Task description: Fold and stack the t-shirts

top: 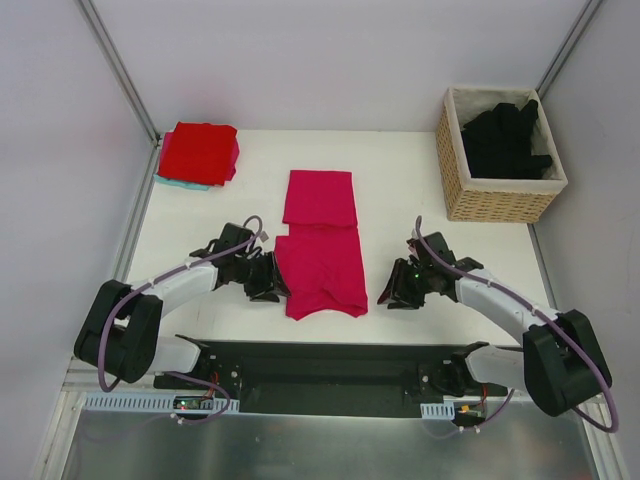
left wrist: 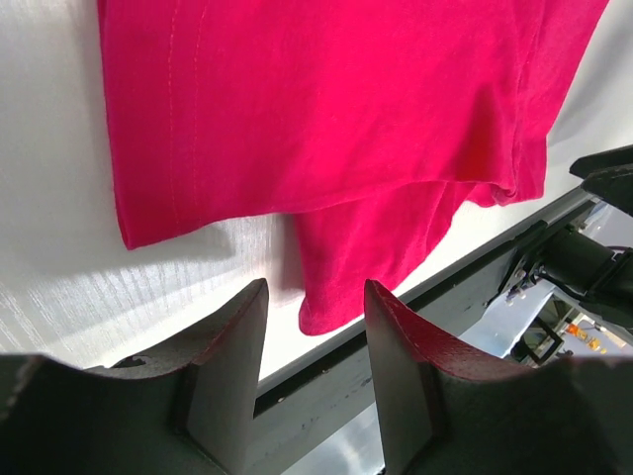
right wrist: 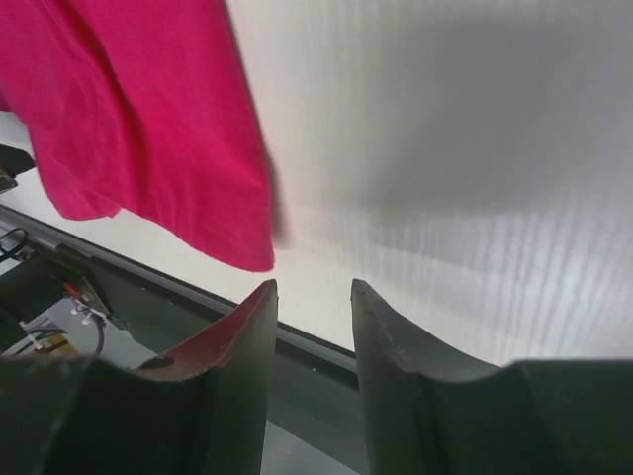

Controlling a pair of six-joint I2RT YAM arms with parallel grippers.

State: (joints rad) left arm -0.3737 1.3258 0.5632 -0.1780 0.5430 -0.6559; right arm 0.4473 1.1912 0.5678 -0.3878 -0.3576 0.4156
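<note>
We count one white table (top: 400,200) and, flat on it, one magenta-pink t-shirt (top: 322,245), folded narrow, lying between the two grippers with its near hem corner just beyond the left fingers (left wrist: 232,336). Far off past the right fingers (right wrist: 391,336) stands one wicker basket (top: 455,185) holding black t-shirts (top: 505,140), heaped so that we cannot count them. Well beyond the left fingers sits one folded red t-shirt (top: 200,150) on a folded magenta-pink one, over a teal cloth (top: 178,184) that is mostly hidden. The left gripper (top: 272,282) and the right gripper (top: 395,292) each have their fingers apart with nothing between them, close beside the magenta-pink t-shirt's edges.
</note>
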